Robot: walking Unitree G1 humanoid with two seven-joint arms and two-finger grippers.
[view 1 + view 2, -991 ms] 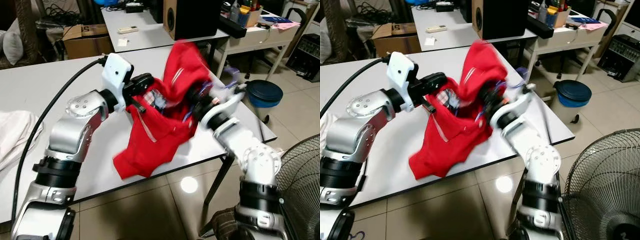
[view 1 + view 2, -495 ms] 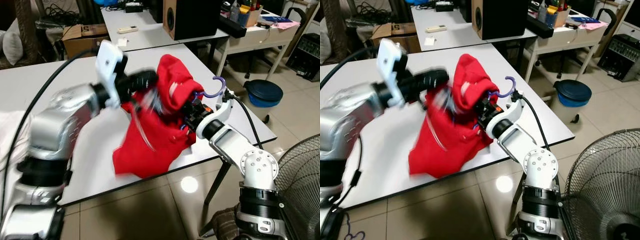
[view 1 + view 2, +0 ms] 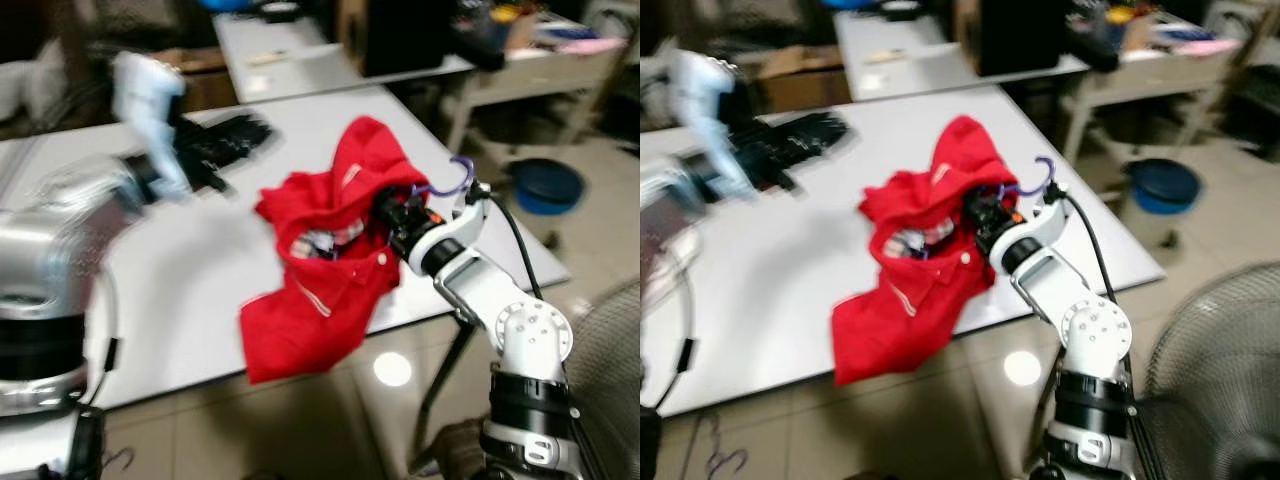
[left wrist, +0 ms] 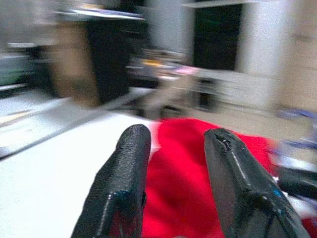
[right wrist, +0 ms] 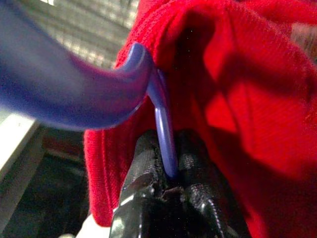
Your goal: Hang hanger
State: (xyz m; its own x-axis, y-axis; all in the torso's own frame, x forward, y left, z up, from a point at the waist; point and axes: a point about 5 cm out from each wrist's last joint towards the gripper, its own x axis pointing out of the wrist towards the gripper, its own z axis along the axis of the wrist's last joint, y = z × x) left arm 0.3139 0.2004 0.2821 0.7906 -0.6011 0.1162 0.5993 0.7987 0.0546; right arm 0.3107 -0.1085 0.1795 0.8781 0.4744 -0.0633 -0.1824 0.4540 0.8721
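1. One red fabric garment with a plaid inner lining [image 3: 330, 260] is bunched near the right front corner of the white tabletop [image 3: 200, 260]; its lower part hangs over the front edge.
2. One purple plastic hanger [image 3: 445, 182] sits inside the garment, and its curved hook sticks out of the raised red fabric on the right side.
3. The right pincer [image 5: 168, 168] is clenched on the hanger's thin purple stem just below the hook, its two black fingers [image 5: 143, 173] pressed together with red cloth all around them.
4. The right white arm [image 3: 480, 290] reaches up from beyond the tabletop's right front corner into the garment.
5. The left pincer [image 4: 173, 163] is released, its two black fingers [image 4: 126, 173] spread apart with nothing between them; it hovers above the tabletop, apart from the garment and toward the left rear of it, pointing at the red cloth.
6. The left arm is blurred in the head views.
7. One round blue bin [image 3: 545, 182] stands on the tiled floor to the right of the tabletop.
8. One large black speaker box [image 3: 1015, 35] rests on a second white table behind.
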